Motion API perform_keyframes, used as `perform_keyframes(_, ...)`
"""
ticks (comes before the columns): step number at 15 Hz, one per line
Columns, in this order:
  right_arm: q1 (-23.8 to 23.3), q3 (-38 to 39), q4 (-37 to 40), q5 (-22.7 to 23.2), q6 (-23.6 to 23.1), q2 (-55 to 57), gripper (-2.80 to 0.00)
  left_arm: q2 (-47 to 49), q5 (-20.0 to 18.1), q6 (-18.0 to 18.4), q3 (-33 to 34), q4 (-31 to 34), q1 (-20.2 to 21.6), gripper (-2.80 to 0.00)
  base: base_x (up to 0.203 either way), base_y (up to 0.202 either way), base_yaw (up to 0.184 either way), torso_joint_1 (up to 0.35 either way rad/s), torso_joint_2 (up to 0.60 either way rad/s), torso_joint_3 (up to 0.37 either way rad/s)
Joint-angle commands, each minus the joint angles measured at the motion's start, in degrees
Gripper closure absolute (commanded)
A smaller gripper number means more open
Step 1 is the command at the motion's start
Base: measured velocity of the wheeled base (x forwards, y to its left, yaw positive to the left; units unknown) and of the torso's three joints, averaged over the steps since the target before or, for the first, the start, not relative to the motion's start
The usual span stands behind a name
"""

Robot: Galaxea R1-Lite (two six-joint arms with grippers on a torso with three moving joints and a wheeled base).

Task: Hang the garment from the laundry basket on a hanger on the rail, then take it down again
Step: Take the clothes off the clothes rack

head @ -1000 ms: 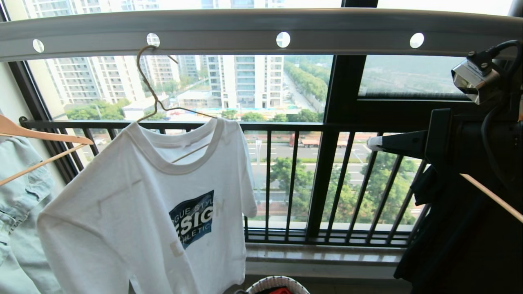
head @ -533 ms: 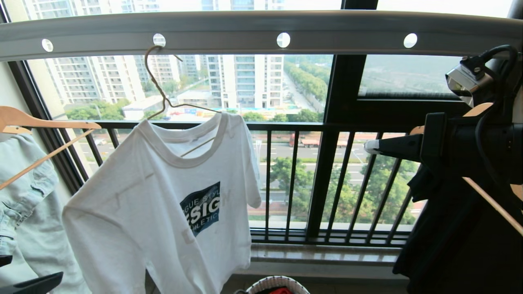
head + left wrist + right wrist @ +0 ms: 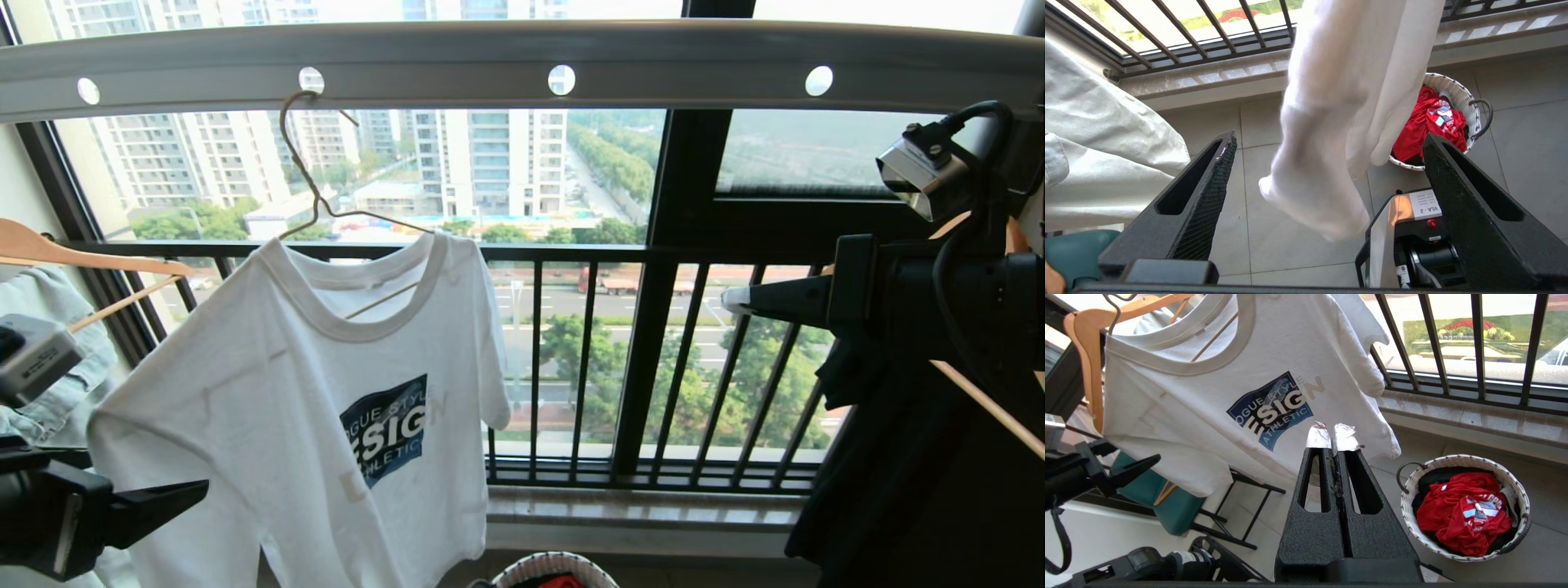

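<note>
Under the rail [image 3: 522, 57], on the wire hanger [image 3: 306, 184]: white T-shirt [image 3: 326, 392] (soft, light, slack). Best taken at the hanger's stiff neck, not the cloth. Below-left, left gripper [image 3: 1327, 192] spread wide, empty; right gripper [image 3: 1333, 437] closed on nothing.

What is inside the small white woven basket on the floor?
The laundry basket holds a crumpled red garment with a light printed patch, lying on something dark. What the dark thing is, and anything beneath, stays covered.
</note>
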Motion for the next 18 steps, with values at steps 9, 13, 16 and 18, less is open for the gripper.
perform_keyframes(9,0.02,0.18,0.0,0.04,0.07,0.96,0.0,2.56,0.16,1.32,1.68,-2.08,0.1,0.0,0.0,0.0,0.0,0.0,0.0,0.0)
perform_keyframes(13,0.02,0.18,0.0,0.04,0.07,1.75,0.0,1.35,1.46,1.14,2.39,-1.71,0.1,0.0,0.0,0.0,0.0,0.0,0.0,0.0)
perform_keyframes(16,0.02,0.18,0.0,0.04,0.14,2.01,0.0,-0.19,2.7,1.3,5.54,-1.75,0.03,0.0,0.0,0.0,0.0,0.0,0.0,0.0)
perform_keyframes(18,0.02,0.18,0.0,0.04,0.07,2.01,0.0,-0.25,2.63,1.31,5.54,-1.8,0.03,0.0,0.0,0.0,0.0,0.0,0.0,0.0)
